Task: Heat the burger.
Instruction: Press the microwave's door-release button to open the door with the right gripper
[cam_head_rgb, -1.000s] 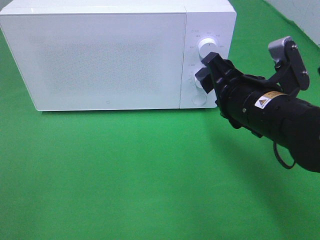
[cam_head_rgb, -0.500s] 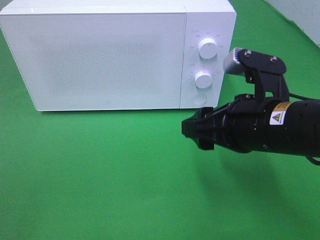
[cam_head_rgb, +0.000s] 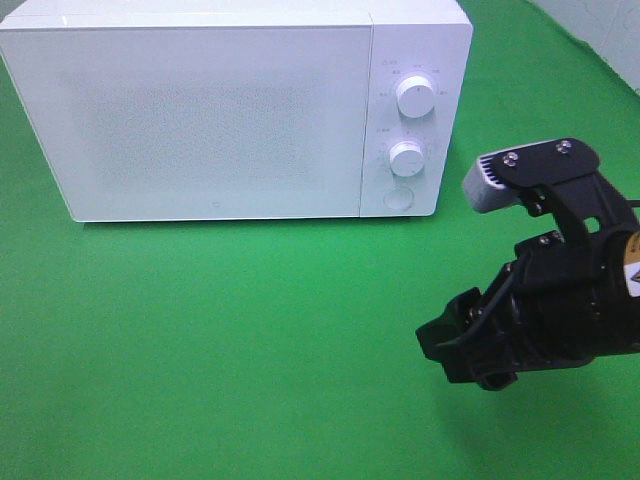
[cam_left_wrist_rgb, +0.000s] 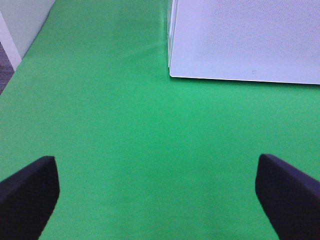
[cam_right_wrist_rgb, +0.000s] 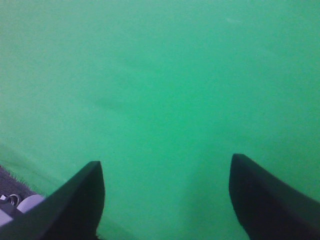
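Burger is not showing anywhere; probably it is sitting behind the shut door of the boxy white microwave (cam_head_rgb: 215, 120) at the green table's (cam_head_rgb: 200, 350) far edge. Black right gripper (cam_head_rgb: 450, 355) is hanging wide and empty before its knob side; left gripper (cam_left_wrist_rgb: 155, 160), also wide and empty, is facing its other front corner.
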